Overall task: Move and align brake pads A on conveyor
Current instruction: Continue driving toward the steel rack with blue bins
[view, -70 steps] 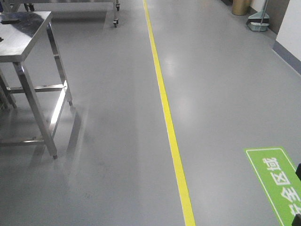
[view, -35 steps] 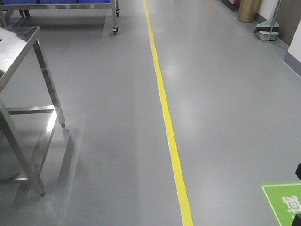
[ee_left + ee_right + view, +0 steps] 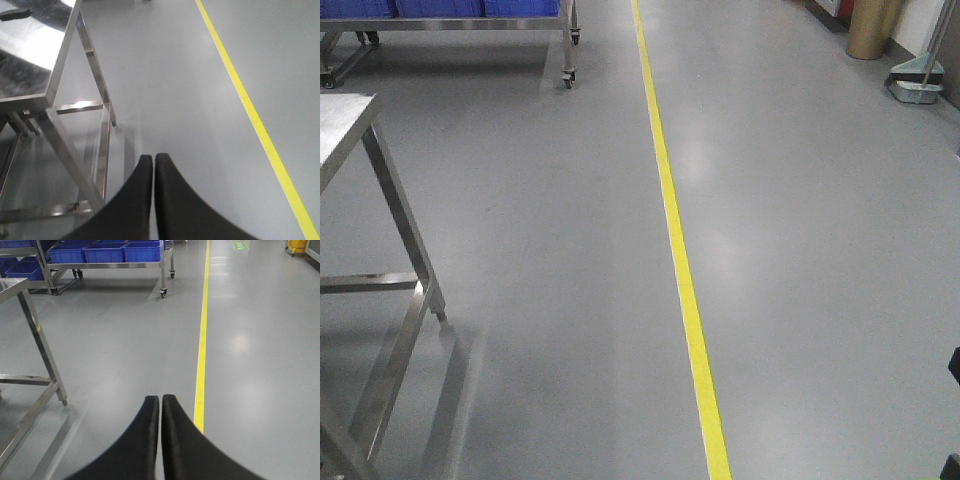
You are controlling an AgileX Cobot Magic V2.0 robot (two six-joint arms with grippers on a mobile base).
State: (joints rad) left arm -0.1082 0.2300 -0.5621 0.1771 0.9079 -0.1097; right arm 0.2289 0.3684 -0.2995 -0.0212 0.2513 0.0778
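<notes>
We see a smooth grey floor (image 3: 520, 220) with a soft sheen filling most of the front view. A glossy yellow line (image 3: 678, 250) runs straight down it from the top centre to the bottom edge. At the left edge stands a steel table (image 3: 342, 118) with a brushed, mirror-like top, square-tube legs and low cross rails.

In the upper left, a wheeled metal cart (image 3: 567, 60) on small castors carries blue plastic crates (image 3: 440, 6) with ribbed rims. In the upper right corner stand a brass-coloured cylinder (image 3: 873, 25) and a grey dustpan (image 3: 918, 88).

At the bottom of the left wrist view, the left gripper (image 3: 153, 160) shows two matte black, curved fingers pressed together. Only a hairline seam shows between them, and nothing is held. The right gripper (image 3: 160, 400) looks the same, with its tips closed over bare floor just beside the yellow line.

A dark flat slab (image 3: 15, 14) lies on the shiny tabletop in the top left corner of the left wrist view. It is too blurred and cropped for us to tell whether it is one of the brake pads A. No view lets us place the conveyor.

A green floor marking (image 3: 240, 245) sits at the top of the right wrist view, and its writing is too small to read.
</notes>
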